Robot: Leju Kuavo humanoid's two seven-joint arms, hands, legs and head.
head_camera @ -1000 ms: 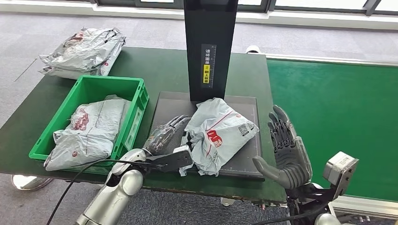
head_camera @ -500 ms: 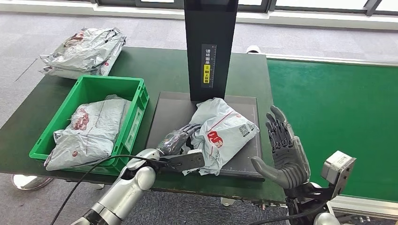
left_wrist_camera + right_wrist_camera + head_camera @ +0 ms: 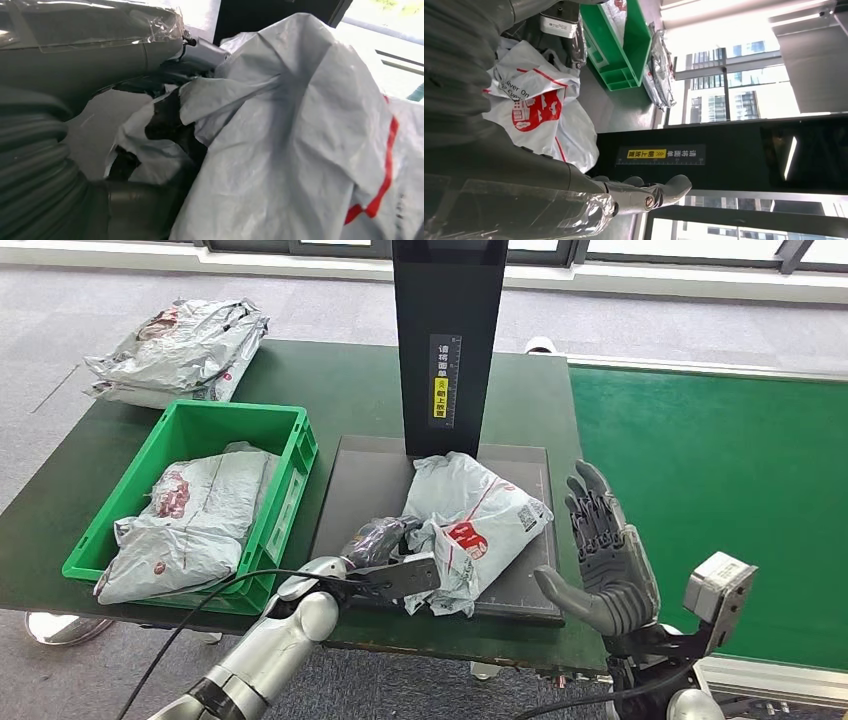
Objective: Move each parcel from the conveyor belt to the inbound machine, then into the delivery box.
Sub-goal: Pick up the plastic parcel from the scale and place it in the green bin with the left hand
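A: We're seeing the left hand (image 3: 372,540) gripping the grey parcel (image 3: 480,515), fingers clamped on its edge, on the scanner plate (image 3: 362,480).

B: And the right hand (image 3: 605,560) is hovering beside it, fingers apart.

Parcel (image 3: 472,530): crumpled grey-white poly mailer, red logo and printed label up; lies on inbound machine's dark plate (image 3: 365,480), just before its black post (image 3: 443,340); near-left edge seems bunched in left hand (image 3: 375,540).
Delivery box (image 3: 290,455): green crate left of plate, holding one grey mailer (image 3: 190,520).
Conveyor belt (image 3: 720,490): green, to the right.
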